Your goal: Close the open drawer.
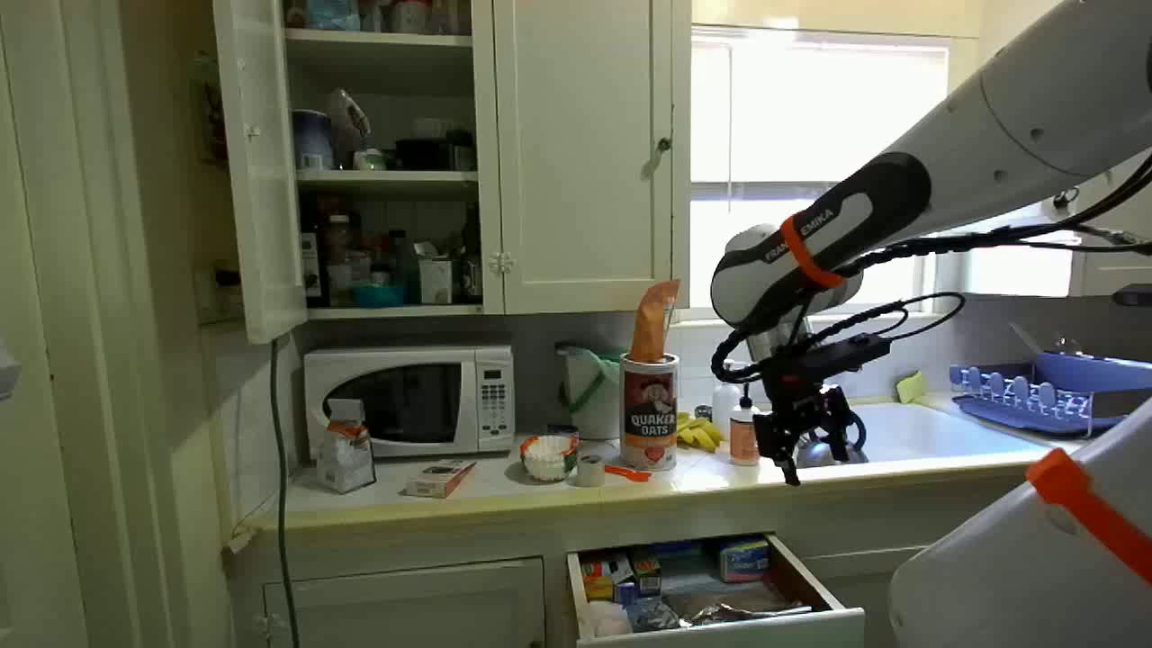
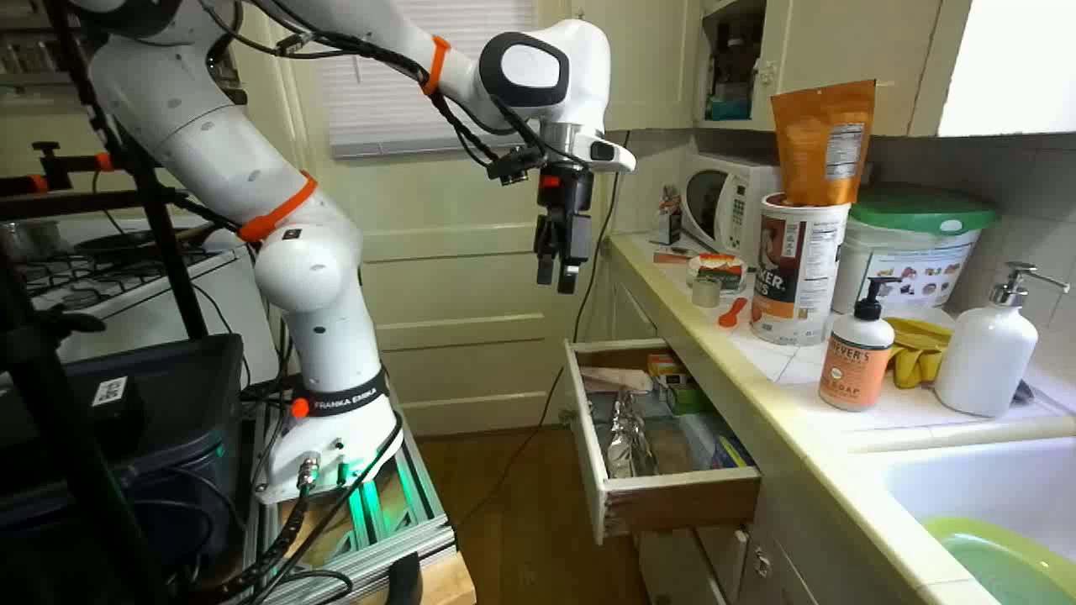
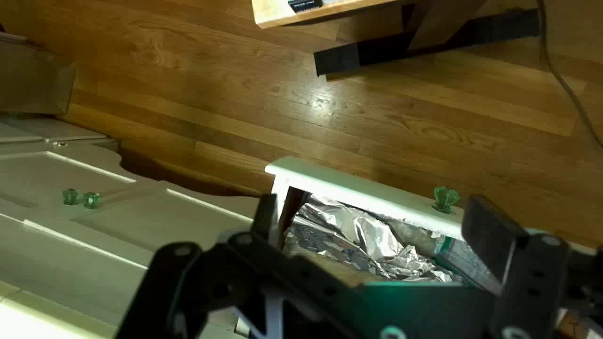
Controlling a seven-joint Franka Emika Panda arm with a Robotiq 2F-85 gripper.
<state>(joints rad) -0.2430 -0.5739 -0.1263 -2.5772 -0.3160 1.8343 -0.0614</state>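
I judge this to be the approach: the drawer [image 1: 729, 635] stands pulled out beneath the counter [image 1: 540, 511] in both exterior views, and nothing is pushing it. My jaws stand spread, holding nothing, hanging above the drawer and apart from it; the wrist view puts its front panel [image 3: 372, 195] and green knob [image 3: 445, 198] below. Next, I think, I need to bring the jaws down on the room side of that panel, narrowing them first so they make one firm pusher, then drive straight inwards under the counter. An off-centre push could, I judge, make the drawer bind.
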